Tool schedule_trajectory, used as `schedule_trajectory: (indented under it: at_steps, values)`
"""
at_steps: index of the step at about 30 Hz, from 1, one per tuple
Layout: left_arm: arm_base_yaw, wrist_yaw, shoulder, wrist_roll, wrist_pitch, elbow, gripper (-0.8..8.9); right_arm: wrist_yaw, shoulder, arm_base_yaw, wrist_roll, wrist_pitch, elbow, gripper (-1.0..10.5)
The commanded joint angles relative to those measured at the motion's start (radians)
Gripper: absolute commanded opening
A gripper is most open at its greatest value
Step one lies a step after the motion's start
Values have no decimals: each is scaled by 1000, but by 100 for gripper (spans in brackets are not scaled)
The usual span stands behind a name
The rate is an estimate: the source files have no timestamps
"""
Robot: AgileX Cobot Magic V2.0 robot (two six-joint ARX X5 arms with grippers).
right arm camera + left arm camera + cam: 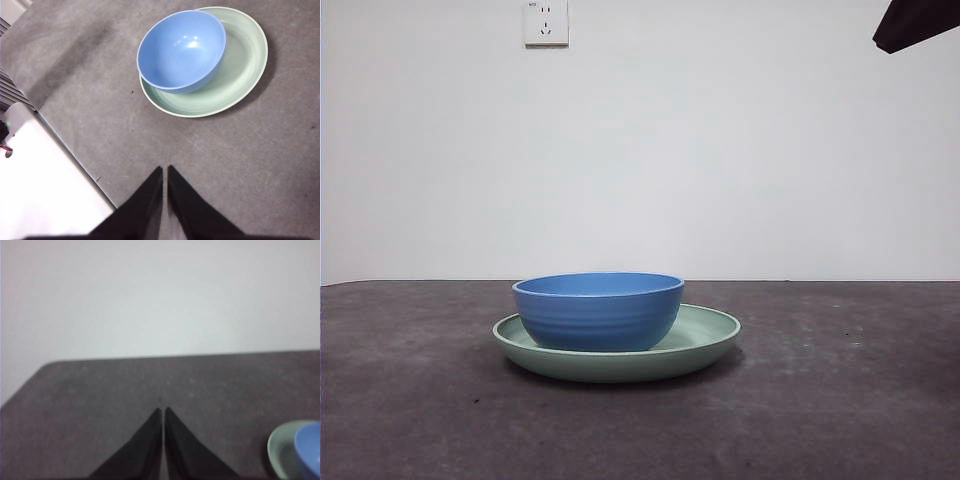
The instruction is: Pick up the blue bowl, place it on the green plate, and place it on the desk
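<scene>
The blue bowl (598, 311) sits off-centre, toward nine o'clock, in the green plate (705, 338) on the desk (840, 400), both grippers (163, 410) (164, 169) pinched closed, empty.

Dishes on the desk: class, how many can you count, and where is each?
2. The bowl sits in the plate, off-centre; the plate rests on the desk. No other dish shows in any view.

One blue bowl (598, 310), one green plate (705, 338), one desk (840, 400), one wall socket (546, 22), two grippers: left (163, 410), right (164, 168).
</scene>
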Motion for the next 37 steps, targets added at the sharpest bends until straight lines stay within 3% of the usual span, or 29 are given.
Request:
schedule_trajectory:
  at_steps: [1,15,22,37]
  values:
    - [3,-5,-19,6,3,-41,8,-1,7,6,-11,10,15,8]
    - [4,-6,-81,5,-30,-155,8,0,8,6,-11,10,15,8]
    - [4,-6,-81,5,-144,-155,8,-1,8,6,-11,13,15,8]
    - [4,-6,-81,5,-141,-154,8,0,7,6,-11,13,15,8]
